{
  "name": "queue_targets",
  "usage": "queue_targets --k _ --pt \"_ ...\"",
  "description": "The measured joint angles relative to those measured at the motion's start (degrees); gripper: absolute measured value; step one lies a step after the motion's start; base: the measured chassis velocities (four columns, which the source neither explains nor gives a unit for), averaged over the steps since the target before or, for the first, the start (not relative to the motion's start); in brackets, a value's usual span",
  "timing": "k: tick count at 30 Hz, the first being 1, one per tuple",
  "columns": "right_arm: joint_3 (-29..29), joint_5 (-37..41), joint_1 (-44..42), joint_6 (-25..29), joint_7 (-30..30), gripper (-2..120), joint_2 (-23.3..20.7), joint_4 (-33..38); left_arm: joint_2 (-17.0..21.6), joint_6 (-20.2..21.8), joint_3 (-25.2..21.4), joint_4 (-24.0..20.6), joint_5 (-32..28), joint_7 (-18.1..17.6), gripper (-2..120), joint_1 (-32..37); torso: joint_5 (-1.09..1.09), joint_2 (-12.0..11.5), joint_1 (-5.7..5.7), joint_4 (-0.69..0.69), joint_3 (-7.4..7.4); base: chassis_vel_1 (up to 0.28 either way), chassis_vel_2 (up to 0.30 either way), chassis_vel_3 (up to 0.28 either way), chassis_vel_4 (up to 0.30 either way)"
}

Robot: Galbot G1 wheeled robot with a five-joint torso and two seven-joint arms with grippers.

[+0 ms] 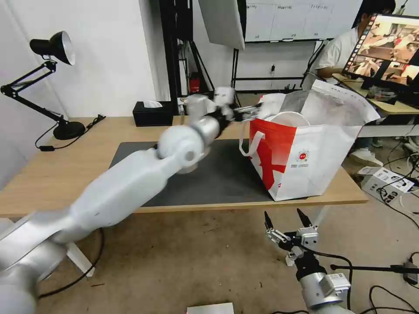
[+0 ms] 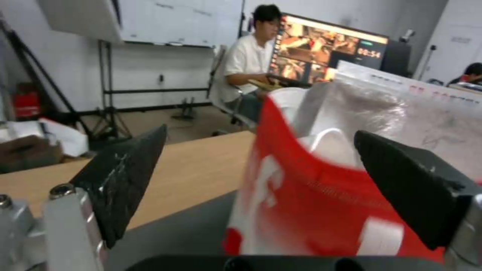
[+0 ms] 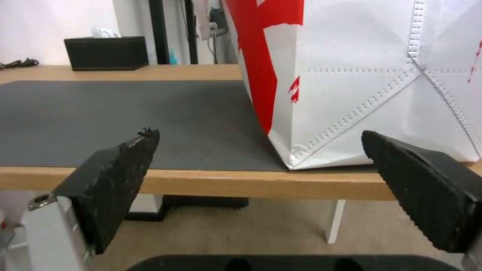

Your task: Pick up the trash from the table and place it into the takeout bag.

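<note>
- Just beside the left rim of the takeout bag point(image 1: 305, 148), that's where the left gripper point(image 1: 247, 114) hangs, fingers spread wide and nothing between them.
- Inside the bag's mouth a white bowl point(image 1: 288, 118) sits against the foil lining; the trash looks to be in, and the grey mat point(image 1: 218, 174) carries no scraps that I can see.
- Risk one, as I judge it: those spread fingers sit just beside the soft rim and the white loop handle point(image 1: 253, 144). Catch either on the way out and the bag tips or drags.
- Risk two: the bag stands close to the table's point(image 1: 52, 179) front edge, so a sideways tug could slide it off.
- In front of the front edge, the right gripper point(image 1: 286, 220) waits, fingers apart, empty, pointing level towards the bag's base.
- Surface: light wood top with the dark mat, a black tissue box point(image 1: 152, 113) and a desk lamp point(image 1: 52, 78) along the back.
- Room: white walls, brown floor with loose cables, a monitor point(image 1: 386, 48) on a desk behind.
</note>
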Motion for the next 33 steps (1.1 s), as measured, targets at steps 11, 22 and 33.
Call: queue_targets --k 11,22,33 --pt "0.0 0.0 0.0 0.0 0.0 100 0.0 0.0 10.8 -0.1 -20.6 -10.1 9.2 7.0 100 26.6 0.00 0.0 -0.01 -0.01 -0.01 0.000 0.000 0.000 0.000" --pt "0.0 0.0 0.0 0.0 0.0 100 0.0 0.0 12.5 -3.5 -39.1 -16.6 14.9 10.5 100 50.2 0.02 0.0 -0.01 -0.02 -0.01 0.000 0.000 0.000 0.000" --pt "0.0 0.0 0.0 0.0 0.0 100 0.0 0.0 4.6 -10.8 -52.0 -14.3 32.3 19.3 100 68.6 0.02 0.0 0.00 -0.02 0.00 0.000 0.000 0.000 0.000"
